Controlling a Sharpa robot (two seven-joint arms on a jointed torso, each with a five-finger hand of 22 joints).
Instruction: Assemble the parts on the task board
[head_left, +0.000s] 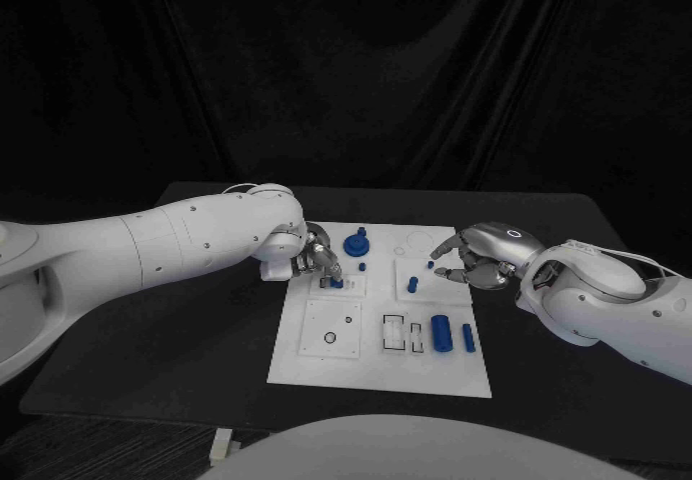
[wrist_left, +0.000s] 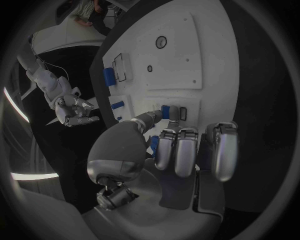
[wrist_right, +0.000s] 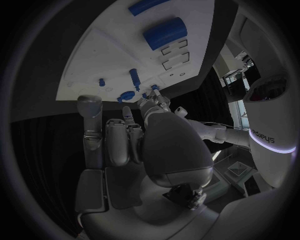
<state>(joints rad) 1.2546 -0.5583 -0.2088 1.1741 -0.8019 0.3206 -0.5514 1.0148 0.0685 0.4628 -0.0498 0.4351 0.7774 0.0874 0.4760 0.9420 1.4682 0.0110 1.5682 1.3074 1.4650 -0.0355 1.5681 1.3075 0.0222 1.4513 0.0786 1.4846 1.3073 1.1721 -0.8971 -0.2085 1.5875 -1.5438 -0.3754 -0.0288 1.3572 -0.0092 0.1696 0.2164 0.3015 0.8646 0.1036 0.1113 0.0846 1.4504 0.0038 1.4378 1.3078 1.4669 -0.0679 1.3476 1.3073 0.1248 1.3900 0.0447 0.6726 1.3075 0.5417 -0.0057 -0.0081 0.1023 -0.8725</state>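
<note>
The surface (head_left: 173, 350) is one black table, and one white board (head_left: 378, 372) lies at its middle with its long sides running toward the robot, likely so both arms can reach it.

Two hands work over the board's far half. The left hand (head_left: 309, 256) hangs over the far left corner, fingers curled down onto a small blue piece (head_left: 336, 283) there; the left wrist view shows a fingertip (wrist_left: 152, 118) touching that piece (wrist_left: 165, 111) at a small plate, so I judge it is seating or pinching it, though a full grip cannot be told. The right hand (head_left: 479, 258) hovers over the far right edge with fingers bent inward and apart, holding nothing that I can see, probably waiting its turn.

Blue pieces: one knob with a round base (head_left: 358, 241) stands near the far edge between the hands; two cylinders (head_left: 443, 334) lie side by side near the right edge of the near half, the outer one (head_left: 467, 339) thinner, apparently parked beside their slots; one short peg (head_left: 413, 285) stands near the middle; the piece at the left hand makes five. One more small blue peg stands near the knob.
</note>
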